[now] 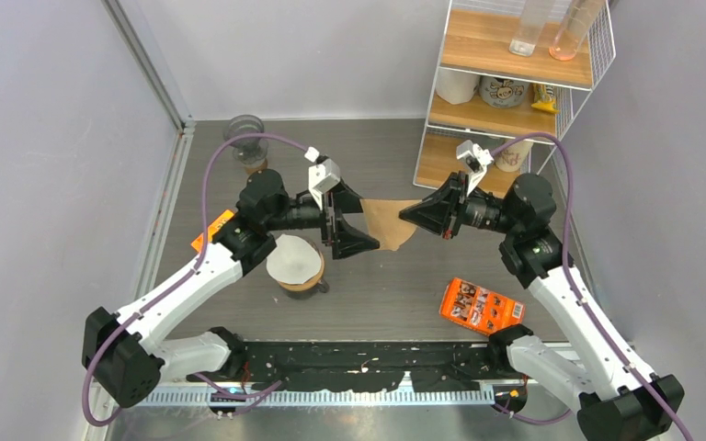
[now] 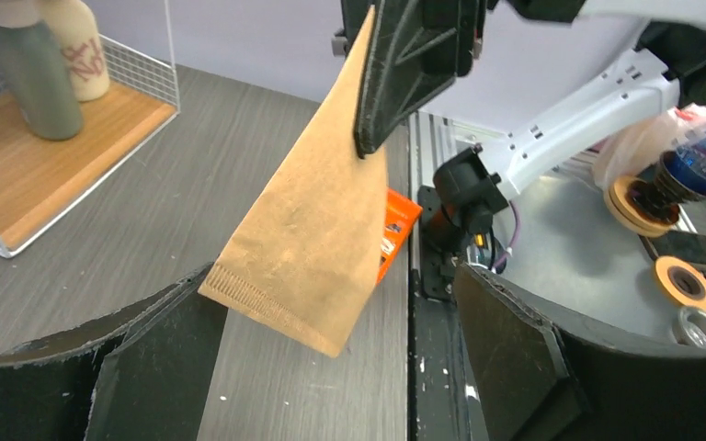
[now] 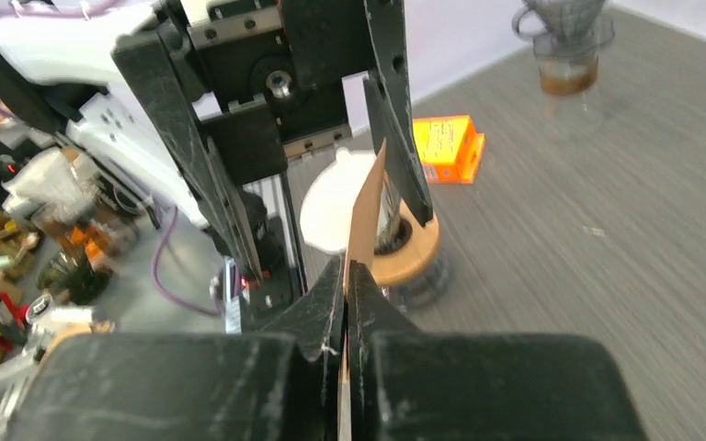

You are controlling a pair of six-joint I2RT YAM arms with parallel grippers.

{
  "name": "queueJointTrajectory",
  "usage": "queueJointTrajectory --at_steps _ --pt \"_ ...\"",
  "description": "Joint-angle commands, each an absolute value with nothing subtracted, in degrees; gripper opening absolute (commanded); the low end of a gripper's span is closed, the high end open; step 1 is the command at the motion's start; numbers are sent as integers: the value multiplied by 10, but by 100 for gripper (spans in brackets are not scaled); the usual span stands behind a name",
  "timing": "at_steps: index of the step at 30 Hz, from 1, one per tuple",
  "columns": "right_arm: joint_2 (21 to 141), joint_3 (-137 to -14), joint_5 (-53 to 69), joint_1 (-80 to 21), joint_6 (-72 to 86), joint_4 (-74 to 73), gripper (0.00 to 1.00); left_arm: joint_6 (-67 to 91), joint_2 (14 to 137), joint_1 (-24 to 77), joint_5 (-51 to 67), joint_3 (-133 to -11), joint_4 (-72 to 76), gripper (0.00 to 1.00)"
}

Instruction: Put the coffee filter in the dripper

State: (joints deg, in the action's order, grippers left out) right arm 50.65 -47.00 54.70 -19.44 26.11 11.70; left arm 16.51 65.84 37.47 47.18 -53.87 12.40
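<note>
The brown paper coffee filter hangs in the air over the middle of the table, pinched at one edge by my right gripper. In the right wrist view those jaws are shut on the filter, seen edge-on. My left gripper faces it with its fingers spread wide on either side of the filter's free end, not touching it. A clear cone dripper stands on a glass jug at the back left.
Below the left gripper stands a wooden-ringed brewer with a white filter on it. Orange packets lie at the front right and left. A wire-and-wood shelf with cups and bottles stands at the back right.
</note>
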Motion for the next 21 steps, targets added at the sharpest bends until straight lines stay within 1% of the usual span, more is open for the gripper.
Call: queueJointTrajectory --at_steps 1,5,8,10,13,18,20,21 --pt "513 -536 547 -207 84 -125 5 116 661 373 538 -557 81 100" --pt "530 -562 517 -246 24 -178 5 96 698 372 529 -607 14 100" --pt "544 -582 469 -281 -20 -232 5 67 716 372 545 -629 -14 100" --pt "556 -596 445 -289 -20 -245 5 53 722 372 555 -637 -24 100" --pt "575 -622 441 -292 -27 -255 5 46 730 372 561 -640 -40 98" --pt "599 -648 460 -295 -57 -276 5 45 729 373 562 -611 -27 90" --pt "609 -659 464 -299 -65 -287 5 39 733 373 557 -612 -37 81" --pt "612 -667 463 -301 -67 -294 5 39 736 373 555 -613 -40 73"
